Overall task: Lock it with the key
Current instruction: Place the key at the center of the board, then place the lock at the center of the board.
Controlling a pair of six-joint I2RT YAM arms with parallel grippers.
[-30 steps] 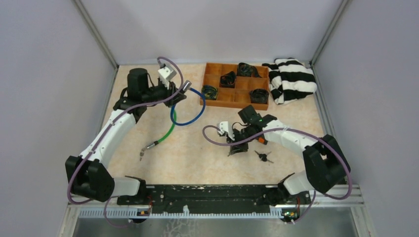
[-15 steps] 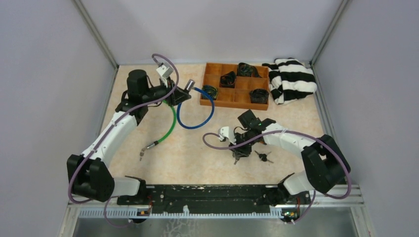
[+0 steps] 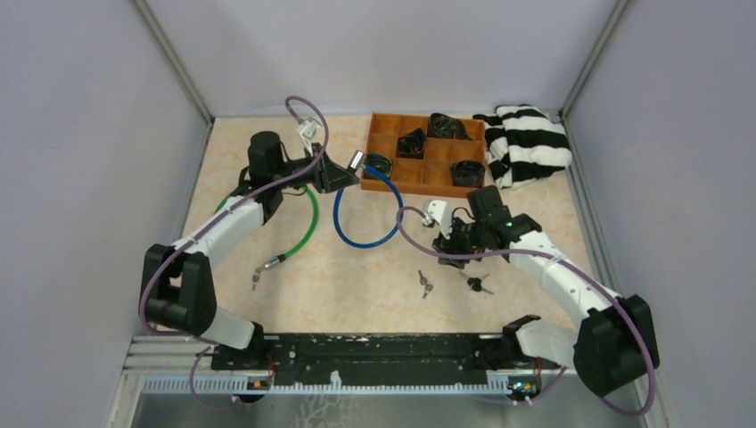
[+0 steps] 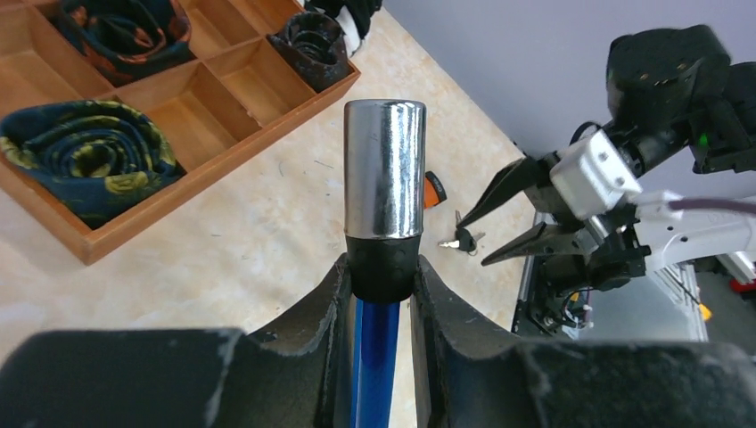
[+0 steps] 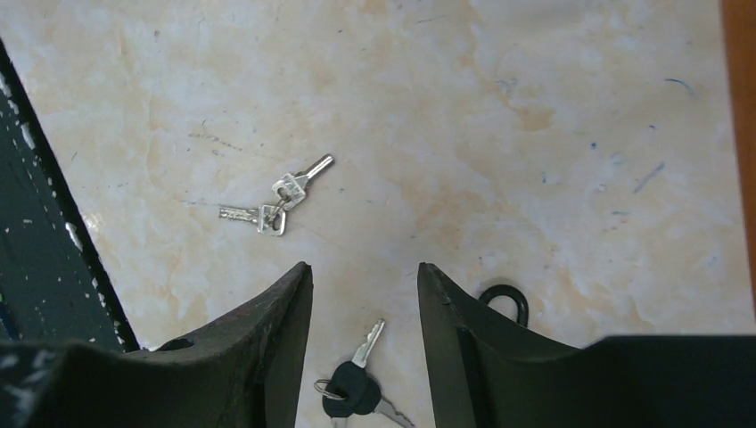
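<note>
My left gripper [image 3: 343, 174] is shut on the black collar of the blue cable lock [image 3: 365, 221], held above the table next to the tray. In the left wrist view its fingers [image 4: 334, 294] clamp the collar, and the chrome cylinder [image 4: 385, 169] sticks out beyond them. My right gripper [image 3: 448, 248] is open and empty, hovering over the table; it also shows in the left wrist view [image 4: 472, 241]. In the right wrist view [image 5: 363, 267] a black-headed key pair [image 5: 352, 388] lies between its fingers. A silver key pair [image 5: 276, 201] lies further ahead, and also shows from the top [image 3: 424, 283].
An orange wooden tray [image 3: 406, 185] with rolled ties stands at the back. A striped cloth [image 3: 526, 143] lies to its right. A green cable lock [image 3: 303, 227] lies on the left. A small black ring [image 5: 504, 299] lies by my right finger.
My left gripper has carried the blue lock's end to the right, toward the tray. My right gripper has drawn back up and to the right, leaving the silver keys on the table.
</note>
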